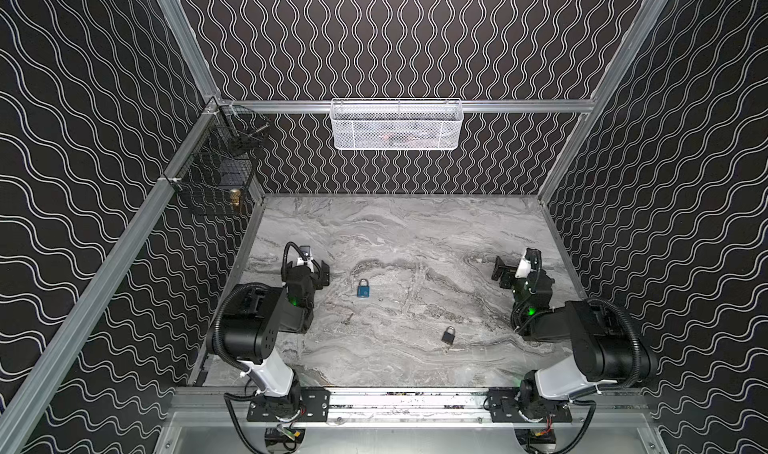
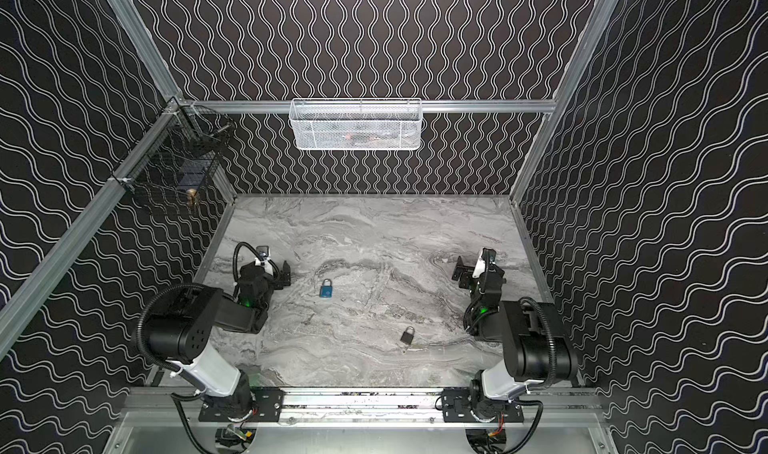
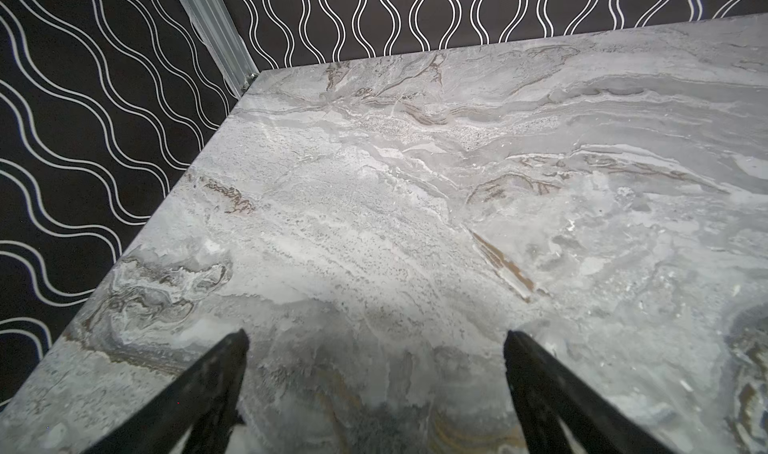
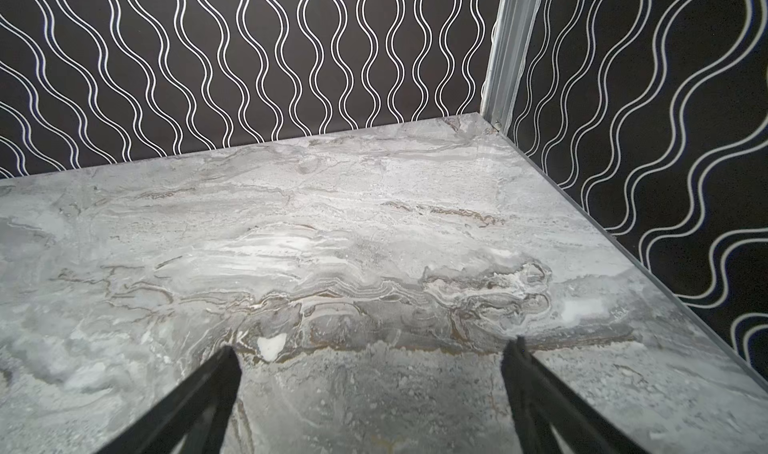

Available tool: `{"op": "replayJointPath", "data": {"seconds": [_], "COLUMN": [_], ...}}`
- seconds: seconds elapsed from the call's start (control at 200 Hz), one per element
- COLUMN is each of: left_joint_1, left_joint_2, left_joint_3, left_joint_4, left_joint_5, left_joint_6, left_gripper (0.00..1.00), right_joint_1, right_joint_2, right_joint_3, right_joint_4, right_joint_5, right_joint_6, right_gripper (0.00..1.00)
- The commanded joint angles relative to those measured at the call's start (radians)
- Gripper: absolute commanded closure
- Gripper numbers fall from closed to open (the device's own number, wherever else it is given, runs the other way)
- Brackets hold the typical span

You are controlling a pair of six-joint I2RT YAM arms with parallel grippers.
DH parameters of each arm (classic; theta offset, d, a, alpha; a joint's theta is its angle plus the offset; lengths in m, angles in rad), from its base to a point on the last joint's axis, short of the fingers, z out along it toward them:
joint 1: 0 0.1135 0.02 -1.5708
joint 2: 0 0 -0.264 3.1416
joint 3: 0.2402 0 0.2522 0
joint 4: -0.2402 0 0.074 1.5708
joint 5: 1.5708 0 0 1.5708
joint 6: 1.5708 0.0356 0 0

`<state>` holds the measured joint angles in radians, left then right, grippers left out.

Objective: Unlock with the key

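Observation:
A blue padlock [image 1: 363, 289] [image 2: 326, 289] lies flat mid-table in both top views. A black padlock [image 1: 448, 335] [image 2: 407, 334] lies nearer the front, right of centre. A tiny pale thing [image 2: 404, 350] just in front of it may be the key; it is too small to tell. My left gripper [image 1: 319, 272] [image 2: 283, 274] rests low at the table's left, well left of the blue padlock, open and empty [image 3: 376, 339]. My right gripper [image 1: 500, 273] [image 2: 460, 274] sits low at the right, open and empty [image 4: 374, 348]. Neither wrist view shows a padlock.
A white mesh basket [image 1: 397, 125] hangs on the back rail. A black wire basket [image 1: 216, 169] holding a brass item hangs at the back left corner. Patterned walls close the marble table [image 1: 395, 231] on three sides; both arm bases sit on the front rail [image 1: 407, 402].

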<state>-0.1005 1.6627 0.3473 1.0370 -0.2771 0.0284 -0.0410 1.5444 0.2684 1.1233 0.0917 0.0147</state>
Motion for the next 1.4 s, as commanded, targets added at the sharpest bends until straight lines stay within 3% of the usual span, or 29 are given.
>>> {"op": "replayJointPath", "data": {"seconds": [0.0,1.396], "left_joint_1": [-0.001,-0.001], "left_joint_2": [0.0,-0.002], "left_joint_3": [0.006,0.002], "left_joint_4": [0.031,0.037], "left_joint_5": [0.004,0.004], "left_joint_6": [0.017,0.018], "left_gripper": [0.01,0.01], "right_joint_1": [0.0,0.0], "right_joint_2": [-0.003,-0.011], "right_joint_3": [-0.001,-0.021], "right_joint_4": [0.052,0.083], "right_joint_5": [-0.003,-0.008], "right_joint_6": [-0.007,-0.015], "right_gripper": [0.01,0.01]}}
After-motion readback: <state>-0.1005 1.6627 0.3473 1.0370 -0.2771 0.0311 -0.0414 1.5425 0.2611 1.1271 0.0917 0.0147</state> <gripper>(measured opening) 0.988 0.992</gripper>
